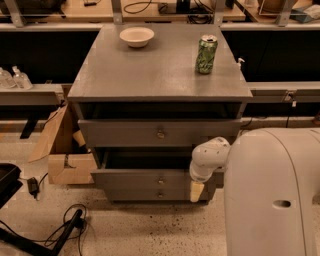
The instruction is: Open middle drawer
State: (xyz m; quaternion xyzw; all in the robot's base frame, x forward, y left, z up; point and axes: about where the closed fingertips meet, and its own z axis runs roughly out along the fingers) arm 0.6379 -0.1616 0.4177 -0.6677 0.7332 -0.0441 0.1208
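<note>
Tabletop [150,75] of grey wood fills the middle of your camera view, with three drawers stacked under it. Near its far edge, left of centre, you have a pale bowl [136,36]. Toward the far right corner stands a green can [206,54], upright and well apart from the bowl. Beyond the far edge you see workbenches [65,12]. Off the left edge, a low shelf [35,93] carries two clear bottles [14,78]. Below it an open cardboard box [62,152] sits on the speckled floor [150,225], just beside the drawers.

Under the near edge, the top drawer [125,133] juts out a little, with a dark gap above its front. The middle drawer [130,178] lies below it, pulled forward past the top drawer's front, so you look down into a dark strip of its inside. Its small round knob [160,180] sits at the centre of the front. The lowest drawer [130,194] shows as a narrow band straight beneath.

Your robot's white body [275,200] fills the lower right. From it a white arm joint [210,157] reaches left, below the near right corner of the tabletop. The pincer [196,191] hangs down from that joint, a tan tip in front of the right end of the middle drawer's front. You cannot tell how far the pincer is open, but it has hold of nothing.
</note>
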